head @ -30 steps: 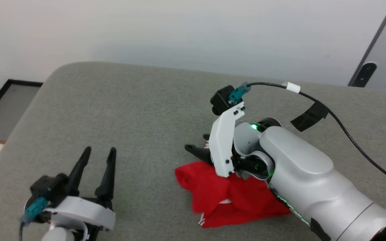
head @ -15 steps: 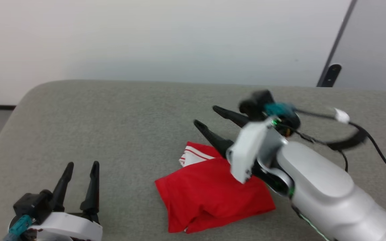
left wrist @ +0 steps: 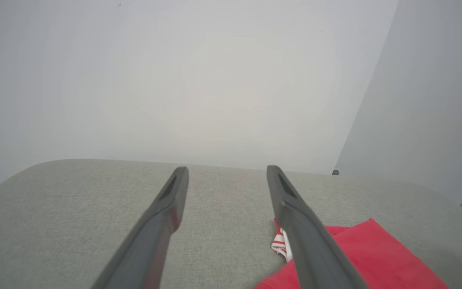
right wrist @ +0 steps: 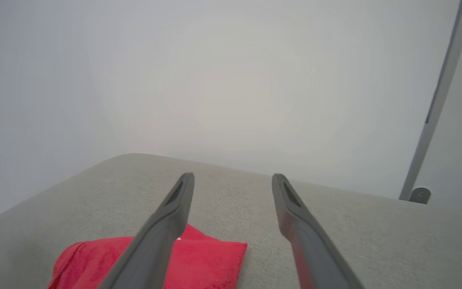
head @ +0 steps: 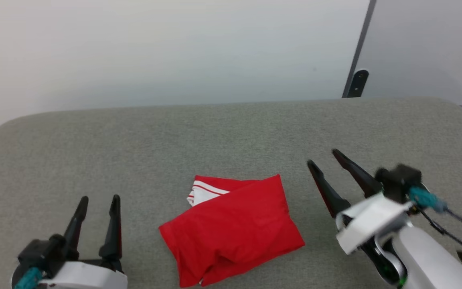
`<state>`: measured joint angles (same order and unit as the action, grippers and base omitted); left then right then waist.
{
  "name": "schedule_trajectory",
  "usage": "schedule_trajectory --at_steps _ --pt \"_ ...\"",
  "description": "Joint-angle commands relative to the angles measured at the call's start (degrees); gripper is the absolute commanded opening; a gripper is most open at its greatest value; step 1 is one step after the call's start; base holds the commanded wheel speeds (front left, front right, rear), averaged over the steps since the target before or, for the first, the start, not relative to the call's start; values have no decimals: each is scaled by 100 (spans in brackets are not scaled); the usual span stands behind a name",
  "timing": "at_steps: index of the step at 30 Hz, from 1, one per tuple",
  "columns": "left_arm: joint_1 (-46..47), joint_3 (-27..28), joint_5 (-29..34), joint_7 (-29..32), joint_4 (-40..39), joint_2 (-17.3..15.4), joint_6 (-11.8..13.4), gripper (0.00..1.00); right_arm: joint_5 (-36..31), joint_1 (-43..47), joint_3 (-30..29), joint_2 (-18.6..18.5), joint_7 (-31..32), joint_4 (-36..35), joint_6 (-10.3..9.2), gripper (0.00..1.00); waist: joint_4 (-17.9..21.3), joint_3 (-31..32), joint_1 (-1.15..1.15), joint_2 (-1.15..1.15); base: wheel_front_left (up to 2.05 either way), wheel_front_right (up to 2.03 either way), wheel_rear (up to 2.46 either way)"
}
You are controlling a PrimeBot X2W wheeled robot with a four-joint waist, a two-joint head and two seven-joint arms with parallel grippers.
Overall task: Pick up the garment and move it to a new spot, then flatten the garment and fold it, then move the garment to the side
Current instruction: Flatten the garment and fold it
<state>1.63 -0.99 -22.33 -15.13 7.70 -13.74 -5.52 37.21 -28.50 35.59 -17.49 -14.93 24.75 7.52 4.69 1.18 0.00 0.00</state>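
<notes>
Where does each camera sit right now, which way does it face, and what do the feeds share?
Head view: on the head, facing forward and down at the grey padded surface and wall; red jersey in the middle, left claw lower left, right claw lower right, both open.
Left wrist view: on the left wrist, facing along its own fingers toward the wall; jersey at lower right.
Right wrist view: on the right wrist, facing likewise; jersey at lower left.
Shared: all three show the jersey, untouched.

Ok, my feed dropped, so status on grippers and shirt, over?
Left gripper open, empty. Right gripper open, empty, right of shirt. Shirt folded, lying on grey cushion. Nothing in the way.
</notes>
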Motion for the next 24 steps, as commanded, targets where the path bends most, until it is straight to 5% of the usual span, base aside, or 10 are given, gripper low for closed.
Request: schedule_trajectory --at_steps 1,12,24 --pt "-128 44 59 4 -31 57 3 100 -262 184 -211 19 -23 -155 -7 100 60 -22 0 0 0 0 0" --pt "-417 187 479 4 -198 569 -130 100 -1324 2094 -2264 540 -30 -1208 -7 100 64 -9 0 0 0 0 0" --pt "-404 340 650 4 -144 683 -197 100 -1485 2333 -2500 686 -31 -1301 -7 100 119 28 0 0 0 0 0"
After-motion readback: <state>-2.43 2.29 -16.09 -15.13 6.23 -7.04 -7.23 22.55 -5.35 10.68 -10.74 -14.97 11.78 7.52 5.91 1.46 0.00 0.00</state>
